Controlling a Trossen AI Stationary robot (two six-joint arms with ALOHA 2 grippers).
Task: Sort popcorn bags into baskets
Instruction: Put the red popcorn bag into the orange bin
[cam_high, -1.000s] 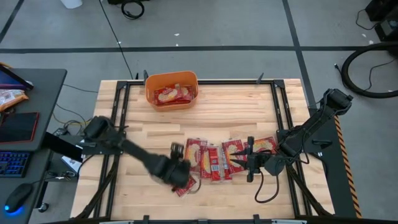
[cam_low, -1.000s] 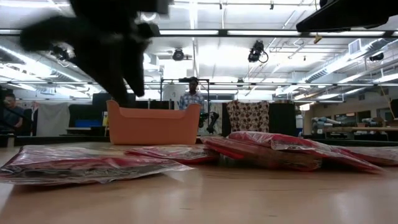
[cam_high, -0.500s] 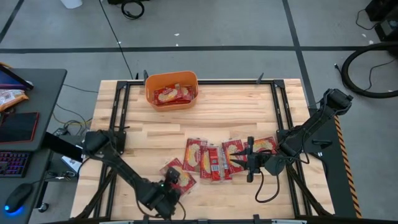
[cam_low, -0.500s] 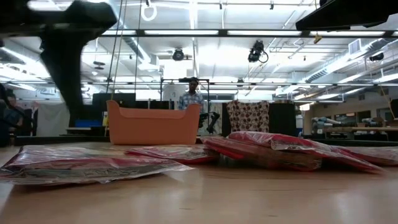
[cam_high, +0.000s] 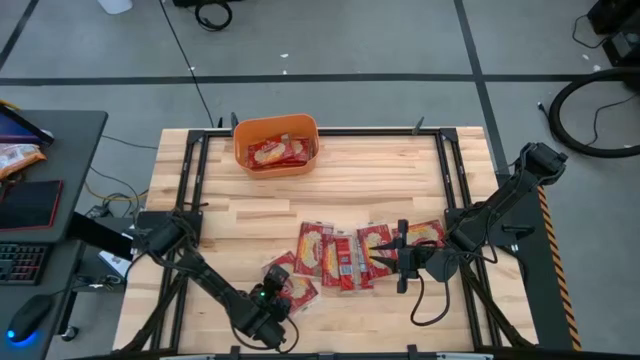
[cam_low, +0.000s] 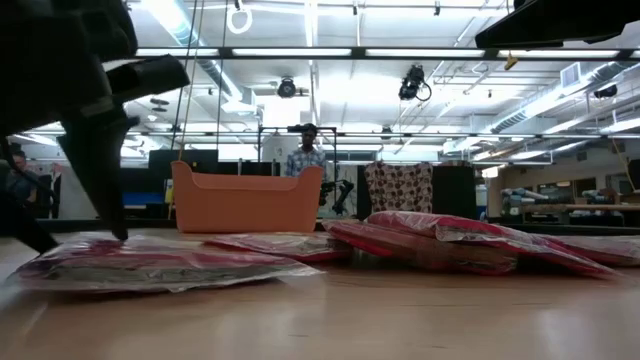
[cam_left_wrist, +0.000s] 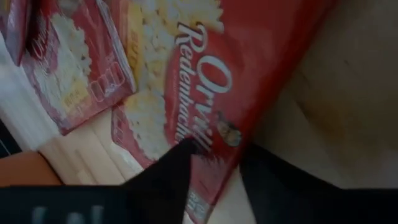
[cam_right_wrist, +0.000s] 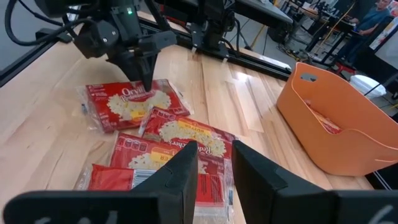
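High view first: I see my left gripper (cam_high: 272, 303) down at the near edge of the wooden table (cam_high: 400, 175), its fingers spread narrowly and straddling the edge of a flat glossy red popcorn bag (cam_high: 290, 285) lying alone there, not clamped on it. Just beside it, five or so more red bags (cam_high: 345, 257) lie overlapping in a row. My right gripper (cam_high: 398, 257) rests over that row's end, fingers a little apart, holding nothing. At the far edge, the orange plastic tub (cam_high: 276, 143) has red packets (cam_high: 275, 152) inside.
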